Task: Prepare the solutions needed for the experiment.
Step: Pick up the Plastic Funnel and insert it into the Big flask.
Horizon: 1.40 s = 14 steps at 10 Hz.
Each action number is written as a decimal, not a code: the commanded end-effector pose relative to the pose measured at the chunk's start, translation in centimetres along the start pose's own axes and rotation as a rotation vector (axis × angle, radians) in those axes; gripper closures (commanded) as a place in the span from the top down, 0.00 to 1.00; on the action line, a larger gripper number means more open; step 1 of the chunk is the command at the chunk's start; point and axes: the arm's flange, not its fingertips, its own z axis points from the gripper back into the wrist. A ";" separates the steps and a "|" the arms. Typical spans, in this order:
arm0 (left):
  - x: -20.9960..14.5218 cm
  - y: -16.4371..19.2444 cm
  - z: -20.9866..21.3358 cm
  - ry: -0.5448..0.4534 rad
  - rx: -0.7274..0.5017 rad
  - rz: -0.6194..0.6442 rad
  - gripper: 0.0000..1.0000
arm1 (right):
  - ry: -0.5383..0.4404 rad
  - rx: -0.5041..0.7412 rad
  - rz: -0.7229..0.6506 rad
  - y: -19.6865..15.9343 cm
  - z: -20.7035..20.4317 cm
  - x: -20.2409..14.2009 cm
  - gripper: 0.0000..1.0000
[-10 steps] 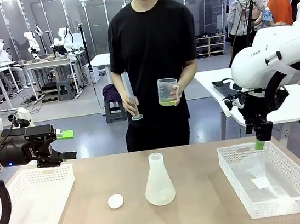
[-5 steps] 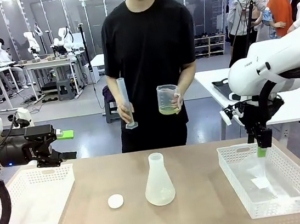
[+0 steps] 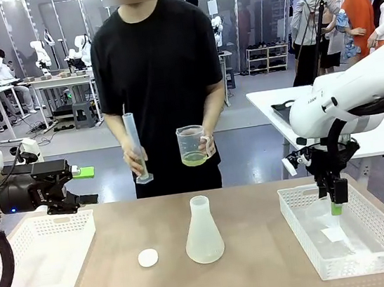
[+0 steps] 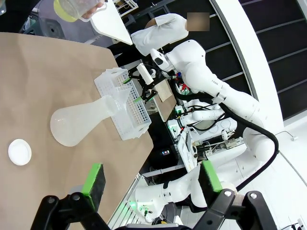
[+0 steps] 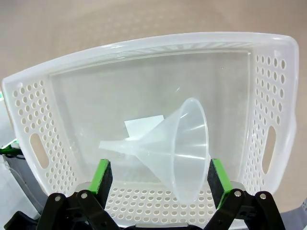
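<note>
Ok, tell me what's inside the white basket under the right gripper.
A clear plastic funnel lies on its side in the basket, over a white paper slip. The funnel covers part of the slip.

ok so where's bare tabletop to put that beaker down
The widest bare tabletop lies between the flask and the right basket. A narrower strip sits between the left basket and the cap, and another runs along the far edge behind the flask. It is crowded at the right basket, where the funnel lies under the open right tool.
</note>
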 end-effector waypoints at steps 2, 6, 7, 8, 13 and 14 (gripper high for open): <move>0.1 -0.1 -0.3 -0.021 -0.025 0.017 1.00 | 0.007 0.032 0.016 -1.5 -1.1 0.0 1.00; 0.1 -0.1 -0.3 -0.021 -0.025 0.017 1.00 | 0.034 0.040 0.001 -1.7 -1.1 -0.2 0.63; 0.1 -0.1 -0.3 -0.021 -0.025 0.017 1.00 | 0.034 0.036 -0.004 -1.8 -1.0 -0.3 0.61; 0.1 -0.1 -0.3 -0.021 -0.025 0.017 1.00 | 0.036 0.037 -0.009 -1.8 -1.0 -0.3 0.43; 0.1 -0.1 -0.3 -0.021 -0.025 0.017 1.00 | 0.038 0.045 -0.017 -1.7 -1.1 -0.6 0.03; 0.1 -0.1 -0.3 -0.021 -0.025 0.017 1.00 | 0.042 0.047 -0.012 -1.6 -1.1 -0.5 0.00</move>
